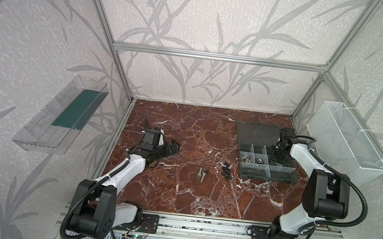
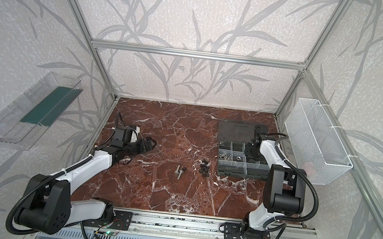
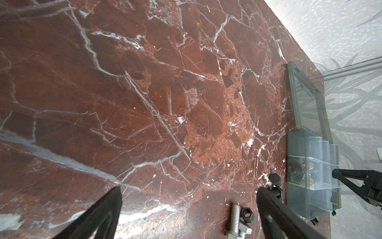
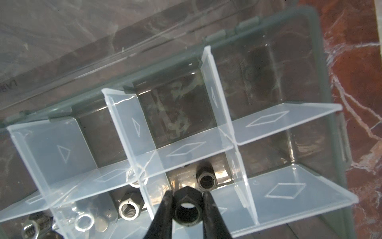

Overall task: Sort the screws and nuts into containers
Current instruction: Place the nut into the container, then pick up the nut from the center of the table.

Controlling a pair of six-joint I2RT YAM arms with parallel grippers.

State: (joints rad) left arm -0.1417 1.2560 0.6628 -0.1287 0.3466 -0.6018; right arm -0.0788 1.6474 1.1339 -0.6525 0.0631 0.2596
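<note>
Few nuts (image 4: 130, 207) boxed; my R gripper (image 4: 187, 193) pinches a black nut (image 4: 187, 219) over box (image 1: 252, 176); L gripper (image 3: 189, 187) wide, empty; bolts (image 1: 201, 175) loose at box's 8 o'clock.

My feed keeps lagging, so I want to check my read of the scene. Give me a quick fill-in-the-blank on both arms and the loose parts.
1. The right gripper is shut on a black ____ above the organiser box.
2. The left gripper has its jaws ____ and holds nothing.
3. ____ silver bolts lie loose on the marble table.

Missing words: nut; open; two.
</note>
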